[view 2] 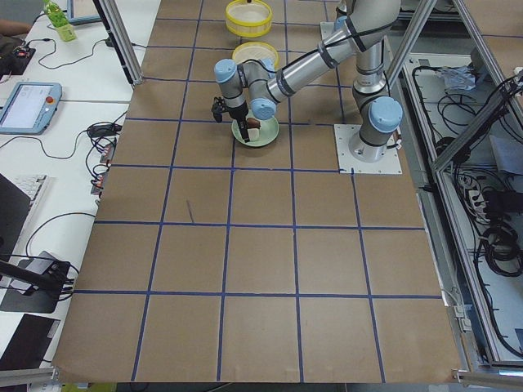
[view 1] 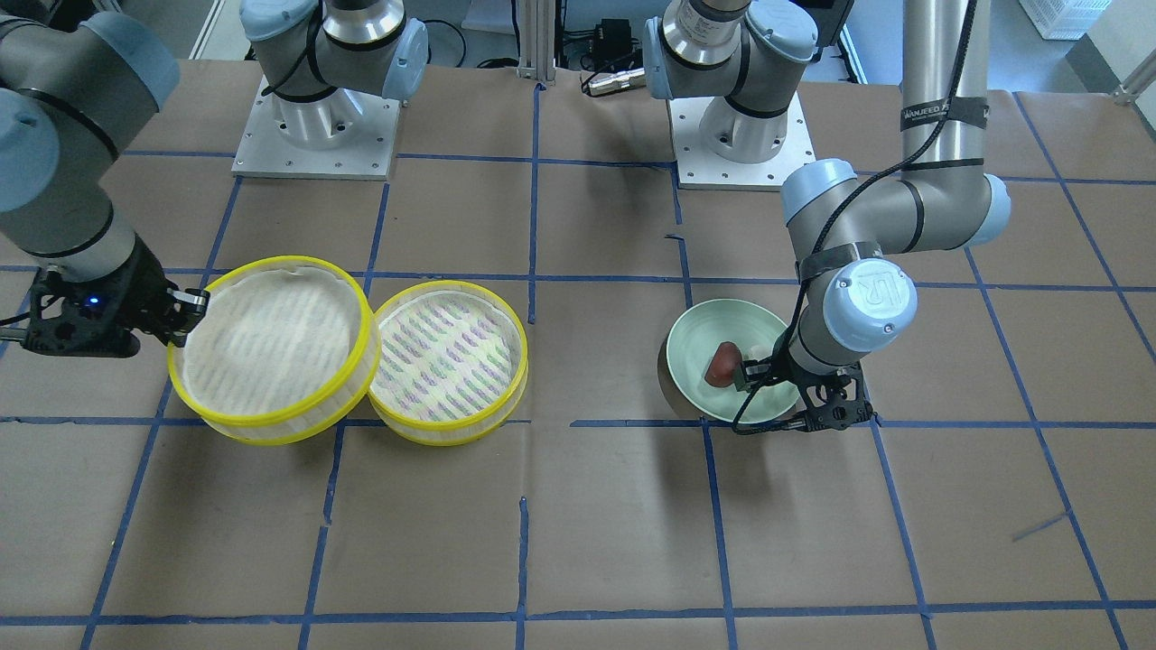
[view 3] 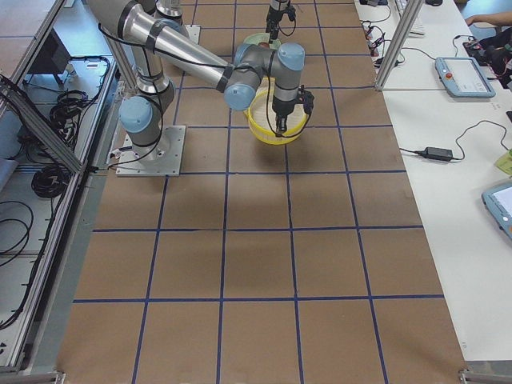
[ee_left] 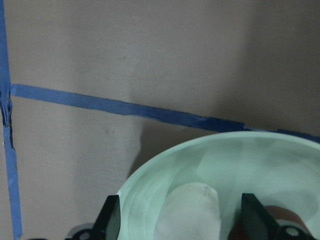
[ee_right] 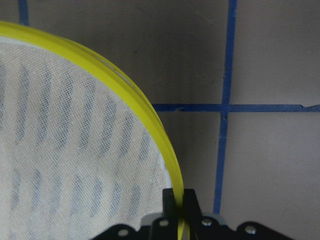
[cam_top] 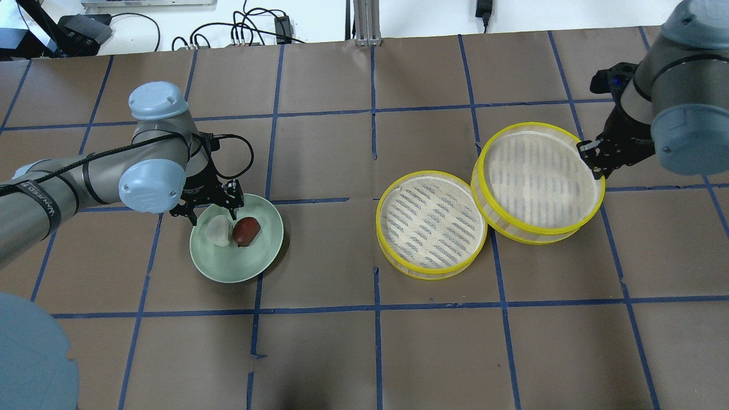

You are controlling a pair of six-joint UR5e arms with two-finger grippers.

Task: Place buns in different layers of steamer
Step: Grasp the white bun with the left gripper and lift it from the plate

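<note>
The white bun (cam_top: 219, 230) and the reddish-brown bun (cam_top: 246, 230) lie side by side in a pale green plate (cam_top: 239, 267). My left gripper (cam_top: 212, 212) hangs open over the plate. In the left wrist view its fingers (ee_left: 112, 220) stand on either side of the white bun (ee_left: 190, 215), apart from it. My right gripper (cam_top: 592, 156) is shut on the yellow rim (ee_right: 125, 95) of one steamer tray (cam_top: 538, 179) and holds it tilted, overlapping the edge of the second tray (cam_top: 431, 224). Both trays hold only their striped liners.
Brown paper with blue tape lines covers the table (cam_top: 370, 353). The two arm bases (view 1: 316, 126) stand at the robot's side of it. The plate is well apart from the trays.
</note>
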